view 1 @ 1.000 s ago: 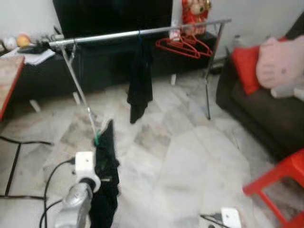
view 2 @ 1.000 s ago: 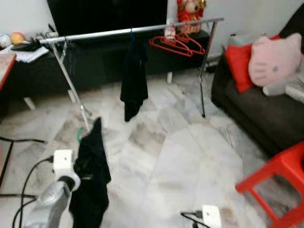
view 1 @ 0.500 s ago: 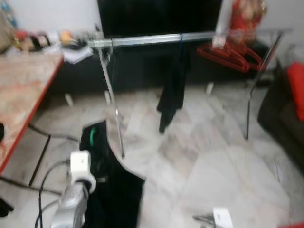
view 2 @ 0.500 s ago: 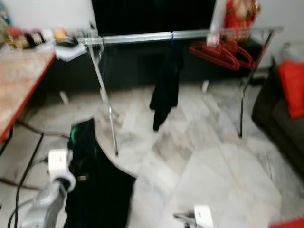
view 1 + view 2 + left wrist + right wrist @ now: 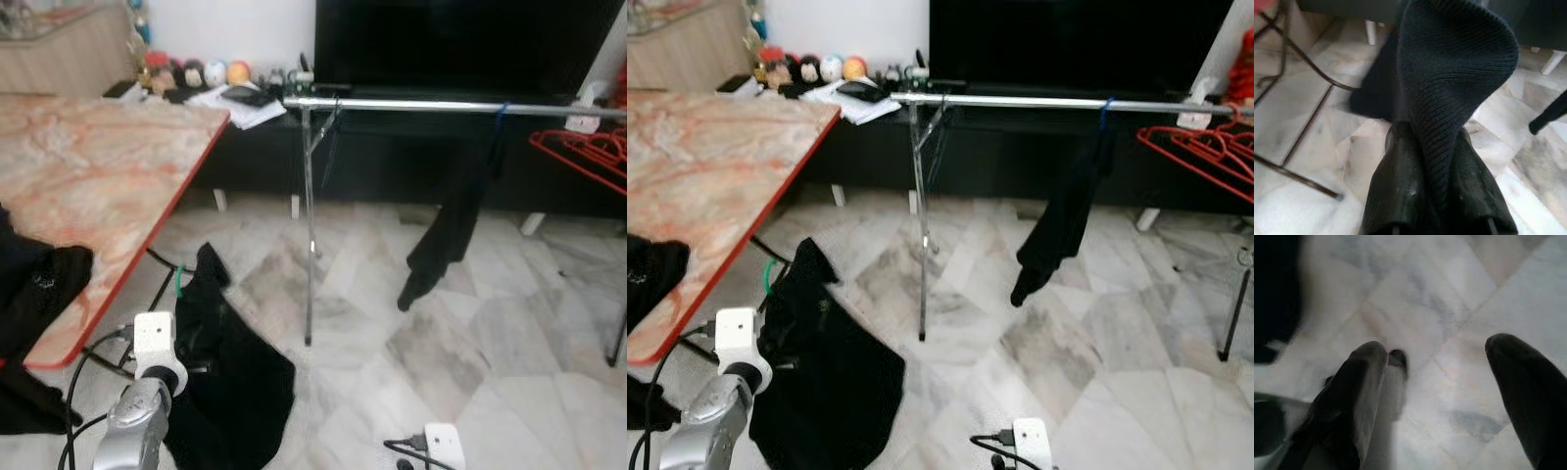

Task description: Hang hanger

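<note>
My left gripper (image 5: 1436, 166) is shut on a dark knit garment (image 5: 1454, 73) that hangs from a green hanger, whose hook (image 5: 179, 281) pokes out at the top. In the eye views this black garment (image 5: 235, 377) droops from my left arm (image 5: 147, 392) low at the left, just above the floor. The silver clothes rail (image 5: 441, 105) runs across the back, ahead and to the right. Another black garment (image 5: 446, 220) hangs from it on a blue hook. My right gripper (image 5: 1437, 367) is open over bare marble floor.
A marble-topped table with a red edge (image 5: 147, 225) stands close on my left, with black cloth (image 5: 39, 289) on it. Red hangers (image 5: 588, 157) hang at the rail's right end. The rail's upright leg (image 5: 308, 235) stands just ahead. A dark TV cabinet (image 5: 392, 166) lies behind.
The whole view has swung left: the rail and hanging garment shifted right in the picture and the table came into view. My left gripper still holds the black garment.
</note>
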Available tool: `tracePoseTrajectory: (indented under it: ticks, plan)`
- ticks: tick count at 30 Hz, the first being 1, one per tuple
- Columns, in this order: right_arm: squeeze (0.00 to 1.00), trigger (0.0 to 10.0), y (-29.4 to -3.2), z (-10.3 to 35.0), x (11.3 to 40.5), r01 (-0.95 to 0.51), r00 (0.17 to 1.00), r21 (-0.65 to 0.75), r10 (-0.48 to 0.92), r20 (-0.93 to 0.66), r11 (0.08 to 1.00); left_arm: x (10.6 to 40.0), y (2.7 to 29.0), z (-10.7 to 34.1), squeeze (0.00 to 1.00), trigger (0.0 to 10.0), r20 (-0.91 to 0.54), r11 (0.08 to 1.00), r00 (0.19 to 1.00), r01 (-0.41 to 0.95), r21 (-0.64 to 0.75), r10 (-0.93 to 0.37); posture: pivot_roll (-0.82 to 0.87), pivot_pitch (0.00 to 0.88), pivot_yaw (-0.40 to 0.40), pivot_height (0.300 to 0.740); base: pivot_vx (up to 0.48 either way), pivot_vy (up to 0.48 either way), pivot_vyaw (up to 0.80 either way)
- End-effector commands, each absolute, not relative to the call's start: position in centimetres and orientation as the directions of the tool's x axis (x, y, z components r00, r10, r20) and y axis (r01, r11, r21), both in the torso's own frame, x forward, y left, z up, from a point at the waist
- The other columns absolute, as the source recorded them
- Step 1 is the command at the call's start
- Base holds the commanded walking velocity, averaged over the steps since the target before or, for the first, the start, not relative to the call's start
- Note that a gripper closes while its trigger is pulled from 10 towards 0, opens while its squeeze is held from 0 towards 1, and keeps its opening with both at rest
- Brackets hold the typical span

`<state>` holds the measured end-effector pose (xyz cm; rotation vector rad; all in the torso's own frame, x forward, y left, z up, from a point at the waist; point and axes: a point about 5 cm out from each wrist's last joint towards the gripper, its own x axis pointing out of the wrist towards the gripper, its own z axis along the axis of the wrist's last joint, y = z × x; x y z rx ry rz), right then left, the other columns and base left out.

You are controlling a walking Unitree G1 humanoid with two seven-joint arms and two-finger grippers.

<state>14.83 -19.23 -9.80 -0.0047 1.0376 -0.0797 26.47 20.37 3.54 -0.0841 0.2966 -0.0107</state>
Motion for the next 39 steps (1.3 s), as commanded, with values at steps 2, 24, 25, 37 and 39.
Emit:
tracePoseTrajectory:
  ticks: [2,24,25,37,39]
  plan:
    - [0.0,10.0,-19.5,-9.6,15.2,0.11,0.517,-0.044,-0.095,-0.851,0.993,27.0,20.2,4.5,0.0,10.0,-0.255,0.998,0.966,0.027,-0.061,-0.042,-0.1,0.0,-0.024,0.74,0.368,0.0,0.0]
    - [0.0,10.0,-20.0,-9.8,14.7,0.096,0.486,-0.1,-0.134,-0.864,0.99,26.7,18.8,4.4,0.0,10.0,-0.265,0.985,0.951,0.141,-0.097,-0.162,-0.1,0.0,-0.023,0.74,0.354,0.0,-0.58]
    - [0.0,10.0,-20.0,-9.8,14.7,0.097,0.484,-0.101,-0.136,-0.864,0.99,26.6,18.8,4.3,0.0,10.0,-0.267,0.984,0.949,0.145,-0.099,-0.167,-0.1,0.0,-0.023,0.74,0.27,0.0,-0.74]
    - [0.0,10.0,-19.8,-9.8,14.6,0.108,0.49,-0.079,-0.122,-0.863,0.991,26.4,18.7,4.2,0.0,10.0,-0.278,0.981,0.942,0.173,-0.088,-0.19,-0.09,0.0,-0.02,0.74,0.151,0.0,-0.62]
    - [0.0,10.0,-19.8,-9.8,14.6,0.103,0.493,-0.082,-0.123,-0.861,0.991,26.4,18.6,4.2,0.0,10.0,-0.276,0.983,0.945,0.161,-0.083,-0.178,-0.09,0.0,-0.02,0.74,0.0,0.0,0.0]
